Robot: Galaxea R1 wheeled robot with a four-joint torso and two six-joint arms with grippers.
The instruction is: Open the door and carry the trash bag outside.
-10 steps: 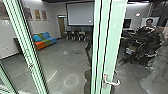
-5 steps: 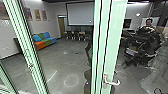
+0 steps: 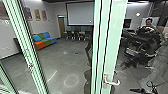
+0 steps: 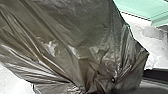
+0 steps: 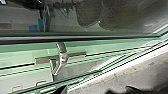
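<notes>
- Right tool (image 3: 145, 88): can't tell how far open, or whether it grips anything.
- Left tool: can't tell how far open, or whether it holds the bag.
- Trash bag (image 4: 82, 37): right by the left tool, creased.
- Door handle (image 3: 112, 82): left of the right tool, on the green frame (image 3: 109, 45).
- Person (image 3: 149, 22): beyond the right tool.

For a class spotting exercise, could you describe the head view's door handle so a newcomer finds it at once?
Find the wide pale green door post, right of the head view's middle. Low on it, a silver handle sticks out to the right. Its bent metal lever stands out from the post's flat green face.
</notes>
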